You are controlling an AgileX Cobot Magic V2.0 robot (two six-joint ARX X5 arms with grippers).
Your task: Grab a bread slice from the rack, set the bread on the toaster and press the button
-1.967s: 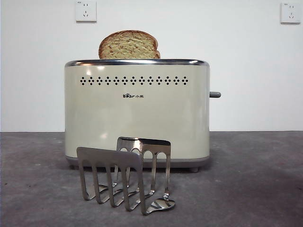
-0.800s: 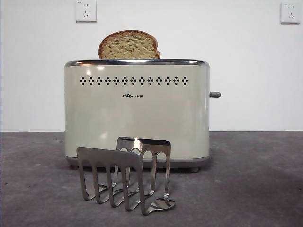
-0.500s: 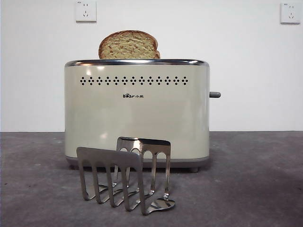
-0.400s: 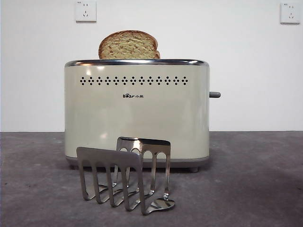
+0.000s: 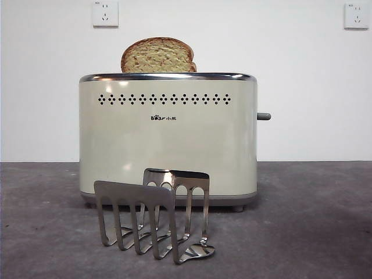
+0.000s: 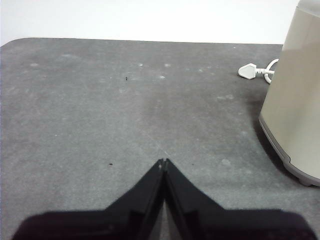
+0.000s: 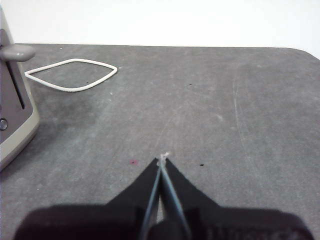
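Standing upright in the top of the toaster (image 5: 168,136), the slice of bread (image 5: 157,56) shows its domed upper part above the chrome rim. The toast rack (image 5: 152,214) sits on the dark grey table (image 5: 314,221) just in front of the toaster, with no bread in it. The grey lever button (image 5: 264,116) projects from the toaster's narrow end.

Left gripper (image 6: 163,162): low over bare table, clear of the toaster's side, jaws pressed together, holding nothing. A white plug (image 6: 250,71) lies beyond.

Right gripper (image 7: 162,160): low over table, apart from the lever end, jaws closed tip to tip, nothing held. A white cable loop (image 7: 72,74) lies near the toaster.
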